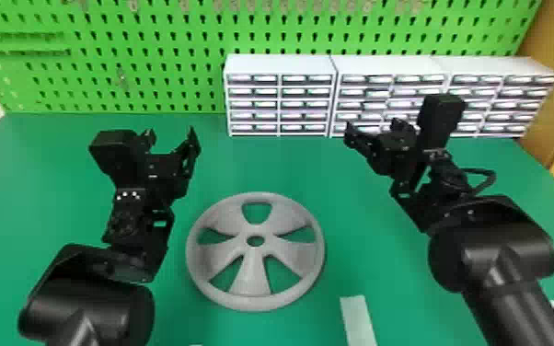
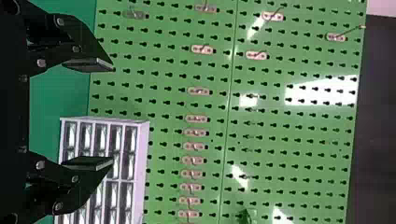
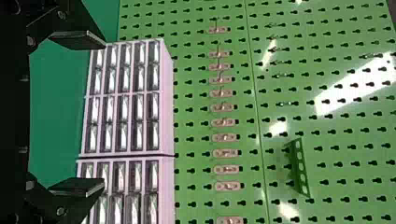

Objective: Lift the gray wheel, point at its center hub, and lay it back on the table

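Open and empty, left claw (image 1: 170, 134) of mine hangs over the left part of the green table (image 1: 271, 168), its two black fingers parted and aimed forward, away from me. From its own wrist, I see both fingertips with a broad gap between them, and drawers and pegboard beyond.

Right claw (image 1: 373, 125) is open too, with nothing in its grip. I have it on the right, out toward the drawers (image 1: 278, 105), and it is angled inward. Its wrist view gives me both fingers spread apart, more drawers behind them and the pegboard past those.

Between my two arms, the gray wheel (image 1: 249, 276) lies flat on the table, nearer to me than either claw's fingertips and apart from both. Its hub (image 1: 256, 231) faces up, with a round hole in the middle and five larger openings around it; the green table shows through them.

To the right of the wheel, and nearer me, a pale strip (image 1: 357, 317) lies on the table, apart from the rim and cut off by the head view's bottom edge. Three white blocks of drawers stand side by side at the far edge, center to right. Behind them rises the green pegboard (image 1: 106, 27), dotted with keyhole slots. Small hooks (image 2: 202, 49) sit on it in a row.
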Available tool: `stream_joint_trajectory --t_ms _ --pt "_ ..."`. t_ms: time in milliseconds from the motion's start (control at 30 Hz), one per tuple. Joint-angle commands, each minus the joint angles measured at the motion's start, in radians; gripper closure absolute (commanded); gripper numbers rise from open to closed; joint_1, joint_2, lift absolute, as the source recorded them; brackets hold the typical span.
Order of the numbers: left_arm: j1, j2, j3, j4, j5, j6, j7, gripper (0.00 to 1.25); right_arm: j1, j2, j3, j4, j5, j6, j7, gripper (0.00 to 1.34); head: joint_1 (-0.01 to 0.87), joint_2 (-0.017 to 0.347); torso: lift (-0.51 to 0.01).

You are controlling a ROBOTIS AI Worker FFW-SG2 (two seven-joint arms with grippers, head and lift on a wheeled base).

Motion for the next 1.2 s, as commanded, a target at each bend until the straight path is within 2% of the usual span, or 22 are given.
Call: stream_joint_trajectory --t_ms 0,133,233,433,667,867,1167 --pt "-0.007 -0.005 0.003 0.003 -0.001 0.002 -0.008 0.53 -0.002 -0.015 0.002 0.0 0.0 -0.008 0.0 0.25 0.692 0.048 -0.096" --pt "-0.024 -0.025 0.02 0.014 -0.021 0.002 -0.051 0.53 -0.01 -0.024 0.0 0.0 0.014 -0.02 0.0 0.25 0.692 0.048 -0.096" --pt "-0.034 -0.037 0.032 0.028 -0.029 0.002 -0.088 0.53 -0.001 -0.023 -0.008 0.0 0.02 -0.02 0.0 0.25 0.692 0.048 -0.096" --pt "-0.032 -0.065 0.058 0.048 -0.044 0.006 -0.117 0.53 0.005 -0.01 -0.011 0.001 0.029 -0.02 0.0 0.25 0.692 0.048 -0.096" --pt "-0.015 -0.068 0.058 0.051 -0.046 0.008 -0.117 0.53 0.019 -0.018 -0.012 0.001 0.029 -0.04 0.0 0.25 0.692 0.048 -0.096" --pt "-0.054 -0.068 0.06 0.068 -0.055 0.008 -0.137 0.53 0.013 -0.01 -0.027 0.001 0.041 -0.037 0.0 0.25 0.692 0.048 -0.096" --pt "-0.069 -0.068 0.072 0.068 -0.063 0.008 -0.138 0.53 -0.002 0.0 -0.032 0.008 0.04 -0.037 0.0 0.27 0.692 0.048 -0.096"
